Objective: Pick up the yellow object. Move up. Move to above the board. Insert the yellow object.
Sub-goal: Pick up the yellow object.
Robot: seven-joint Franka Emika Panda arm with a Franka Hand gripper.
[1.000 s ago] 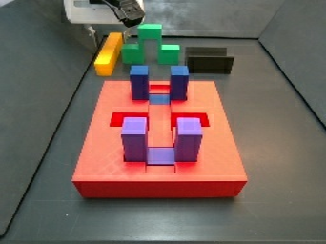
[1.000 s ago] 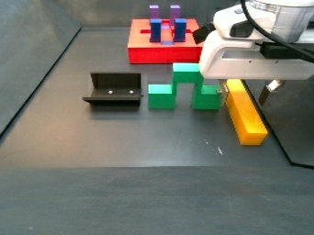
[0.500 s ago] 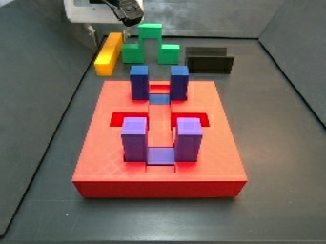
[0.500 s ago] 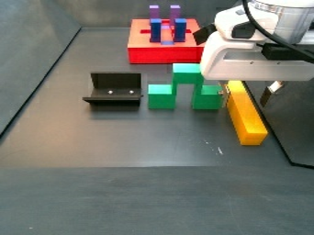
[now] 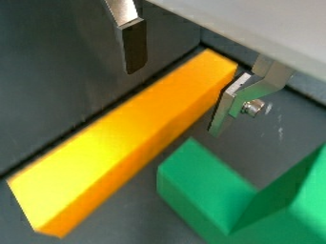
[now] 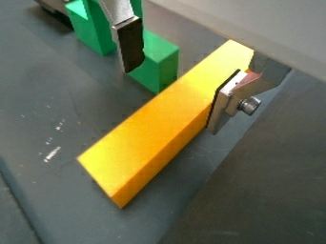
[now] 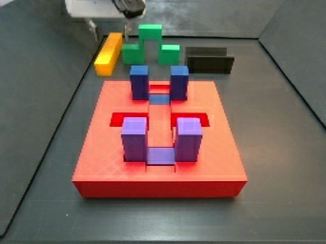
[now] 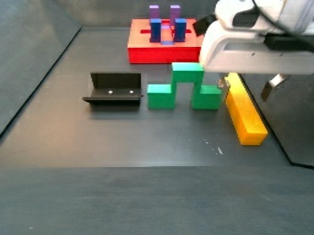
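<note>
Straddling the far end of the yellow object (image 5: 133, 143), the gripper (image 5: 192, 71) has its jaws spread apart, one silver finger (image 5: 132, 38) on either long side of the bar with a visible gap on at least one side, so nothing is clenched yet; both wrist views show the bar lying flat on the dark floor between the plates, and whether the pad on the screw side already touches the bar's flank cannot be told. In a side view the gripper (image 8: 252, 84) and its white wrist housing sit low over the bar (image 8: 243, 111) at about 3 o'clock of the picture, and the green stepped block (image 8: 188, 86) stands just beside the bar, at its 9 o'clock. Further out, the fixture (image 8: 113, 91) rests at 9 o'clock of the green block, well apart from the bar. The board (image 7: 159, 148) with its blue and purple upright blocks lies well apart from the bar, filling the middle of a side view, while the bar (image 7: 109, 52) sits at about 11 o'clock from it. By my judgement the step in hand is the pick-up: the fingers are placed but not closed. The next move calls for squeezing squarely on the bar's long faces without nudging the green block, then lifting straight up before travelling to above the board's slot
</note>
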